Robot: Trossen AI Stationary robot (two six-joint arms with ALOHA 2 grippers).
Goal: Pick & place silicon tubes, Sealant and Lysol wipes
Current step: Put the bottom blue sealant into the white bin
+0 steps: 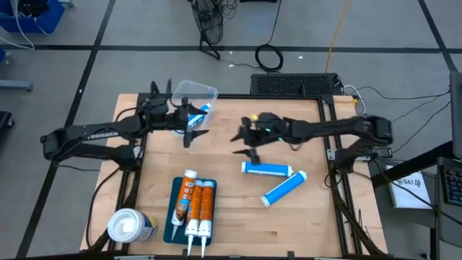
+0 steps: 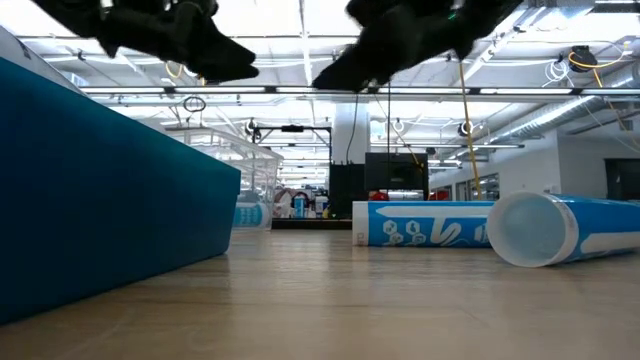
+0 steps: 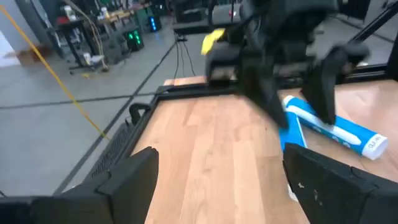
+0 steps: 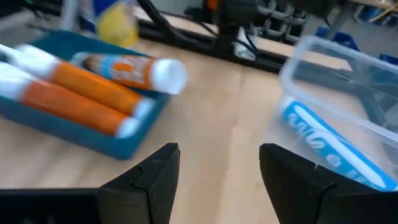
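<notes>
My left gripper point(image 1: 191, 133) is open and empty above the table, just in front of a clear plastic bin point(image 1: 195, 94) that holds one blue-and-white tube point(image 1: 201, 110). My right gripper point(image 1: 240, 143) is open and empty above the table's middle, left of two blue-and-white tubes point(image 1: 267, 169) point(image 1: 284, 188) that lie on their sides on the wood. A blue tray point(image 1: 177, 217) holds three orange tubes point(image 1: 196, 202). The Lysol wipes canister point(image 1: 130, 225) stands at the near left corner. In the left wrist view my left gripper point(image 3: 217, 180) faces the right gripper.
The bin stands at the table's far edge and also shows in the right wrist view point(image 4: 348, 68). The tray sits near the front edge, and its wall point(image 2: 100, 200) fills the left of the low view. Bare wood lies between the tray, the bin and the two loose tubes.
</notes>
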